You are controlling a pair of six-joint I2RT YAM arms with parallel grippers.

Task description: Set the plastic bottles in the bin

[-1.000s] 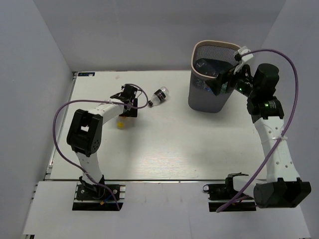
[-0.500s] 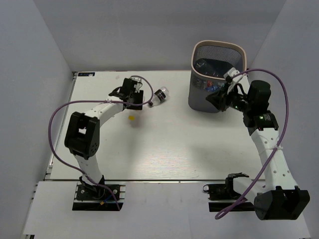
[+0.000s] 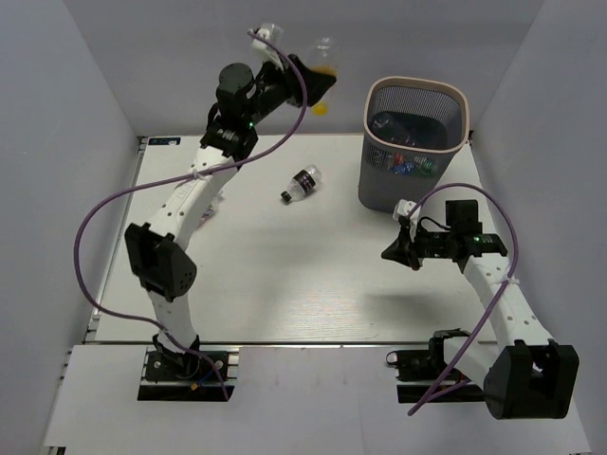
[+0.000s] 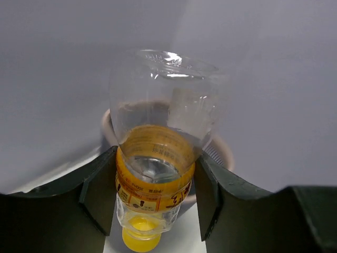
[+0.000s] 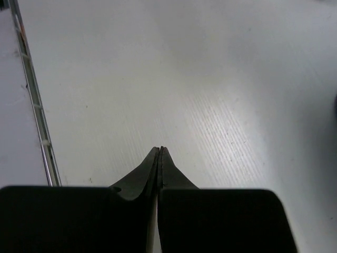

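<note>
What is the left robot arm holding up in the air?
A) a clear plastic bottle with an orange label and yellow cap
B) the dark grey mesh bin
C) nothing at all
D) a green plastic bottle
A: the left gripper is clamped around the clear plastic bottle with an orange label, high above the white table.

white table (image 3: 313, 280), grey walls (image 3: 133, 57), seemingly even light

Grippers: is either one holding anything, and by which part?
The left gripper clamps the yellow-capped clear bottle across its orange label band. The right gripper is shut on nothing.
</note>
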